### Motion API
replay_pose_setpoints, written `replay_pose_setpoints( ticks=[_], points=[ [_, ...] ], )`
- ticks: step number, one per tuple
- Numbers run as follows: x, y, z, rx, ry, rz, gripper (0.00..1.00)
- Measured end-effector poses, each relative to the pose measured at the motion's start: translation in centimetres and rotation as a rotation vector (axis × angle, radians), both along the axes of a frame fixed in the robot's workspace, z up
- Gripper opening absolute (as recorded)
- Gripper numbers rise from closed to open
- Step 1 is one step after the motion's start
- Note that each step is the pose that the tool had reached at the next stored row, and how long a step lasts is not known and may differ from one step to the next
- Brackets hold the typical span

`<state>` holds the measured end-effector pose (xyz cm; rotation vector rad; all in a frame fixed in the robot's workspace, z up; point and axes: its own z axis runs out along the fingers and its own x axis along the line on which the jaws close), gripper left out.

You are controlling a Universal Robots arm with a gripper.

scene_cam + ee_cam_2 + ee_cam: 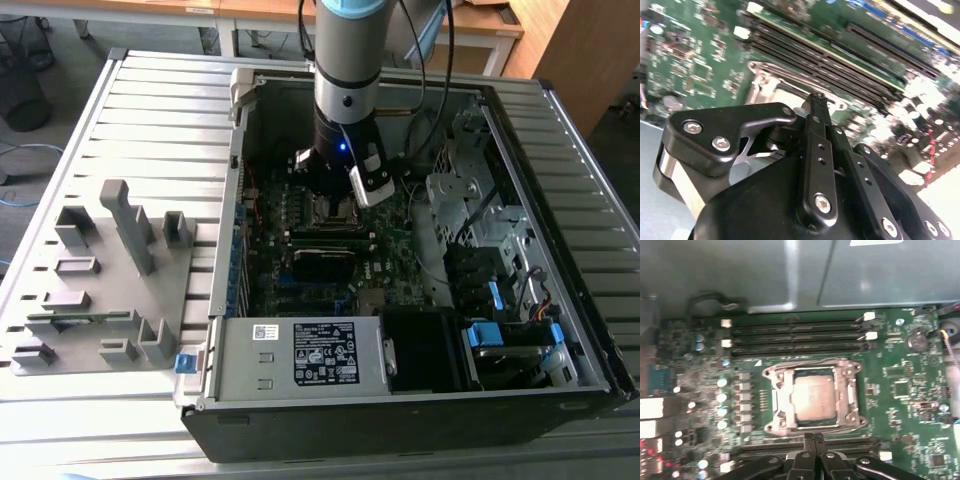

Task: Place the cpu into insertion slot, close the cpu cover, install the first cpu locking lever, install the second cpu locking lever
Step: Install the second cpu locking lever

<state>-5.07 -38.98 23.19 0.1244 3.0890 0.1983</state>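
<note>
The black two-fingered claw (813,440) has its fingers pressed together, nothing between them, tips poised just beside the thin silver metal cpu cover (812,399), likely for pushing, not grasping. That windowed frame lies down over the dull silver-grey square cpu (813,397), which sits in the dark insertion slot. The arm (345,70) stands vertical over the green motherboard (905,375).

Open computer case (560,130) on slatted table (150,110), grey fixture tray (100,290) beside it, power supply (300,355), green motherboard (900,365), memory slots (795,337)
</note>
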Motion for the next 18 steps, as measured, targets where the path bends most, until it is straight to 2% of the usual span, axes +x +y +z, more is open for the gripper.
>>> replay_pose_setpoints(
  ticks=[5,6,7,10,11,12,14,18],
  points=[
    [0.79,1.81,-0.09,-0.0046,0.0001,0.0,0.1],
    [0.86,2.2,-0.11,-0.007,0.0,0.0,0.1],
    [0.91,2.55,-0.13,-0.0127,0.0003,0.0,0.1],
    [0.95,3.3,-0.19,-0.0544,0.0042,0.0,0.1],
    [0.97,3.53,-0.21,-0.0657,0.0058,0.0,0.1],
    [0.98,3.76,-0.23,-0.0713,0.0063,0.0,0.1],
    [0.99,3.96,-0.25,-0.0726,0.0062,0.0,0.1],
    [0.96,3.98,-0.27,-0.076,0.0063,0.0,0.1]
  ],
)
